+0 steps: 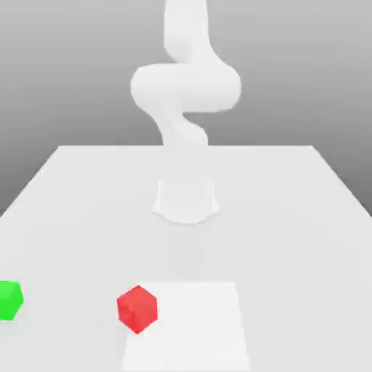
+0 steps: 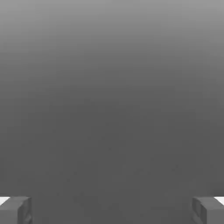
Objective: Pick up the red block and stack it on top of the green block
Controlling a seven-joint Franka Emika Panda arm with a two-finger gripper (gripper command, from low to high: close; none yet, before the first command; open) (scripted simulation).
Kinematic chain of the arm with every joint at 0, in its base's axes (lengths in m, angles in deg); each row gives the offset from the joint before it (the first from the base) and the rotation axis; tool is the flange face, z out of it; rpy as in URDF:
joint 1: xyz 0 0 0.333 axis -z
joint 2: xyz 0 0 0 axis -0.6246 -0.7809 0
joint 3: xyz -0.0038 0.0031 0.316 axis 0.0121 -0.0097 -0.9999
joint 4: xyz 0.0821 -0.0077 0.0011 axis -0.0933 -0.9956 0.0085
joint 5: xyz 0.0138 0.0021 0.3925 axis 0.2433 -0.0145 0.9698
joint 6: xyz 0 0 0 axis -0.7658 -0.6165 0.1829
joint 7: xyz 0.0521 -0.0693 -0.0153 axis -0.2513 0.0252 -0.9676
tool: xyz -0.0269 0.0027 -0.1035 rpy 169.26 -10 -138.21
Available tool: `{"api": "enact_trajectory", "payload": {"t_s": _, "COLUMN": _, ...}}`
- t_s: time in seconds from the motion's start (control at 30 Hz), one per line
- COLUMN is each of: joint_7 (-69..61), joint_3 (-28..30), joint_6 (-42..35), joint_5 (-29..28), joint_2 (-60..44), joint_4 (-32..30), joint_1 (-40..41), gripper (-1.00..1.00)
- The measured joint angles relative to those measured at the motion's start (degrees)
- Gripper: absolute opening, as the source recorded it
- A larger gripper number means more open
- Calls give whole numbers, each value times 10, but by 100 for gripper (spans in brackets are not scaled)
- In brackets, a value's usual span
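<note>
End effector (image 2: 112,211) parted and empty; red block (image 1: 137,309) and green block (image 1: 10,300) lie well apart, presumably because stacking has yet to begin.

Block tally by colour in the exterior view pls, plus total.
Red block: 1
Green block: 1, cut off by the picture's edge at the exterior view's left
Total: 2 blocks
</note>
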Motion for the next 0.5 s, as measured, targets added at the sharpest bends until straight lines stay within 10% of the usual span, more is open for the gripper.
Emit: {"api": "enact_trajectory", "payload": {"t_s": 0.5, "joint_7": 203, "joint_3": -9, "joint_6": 171, "joint_5": -12, "joint_2": -316, "joint_4": -150, "joint_1": 88, "gripper": 0}}
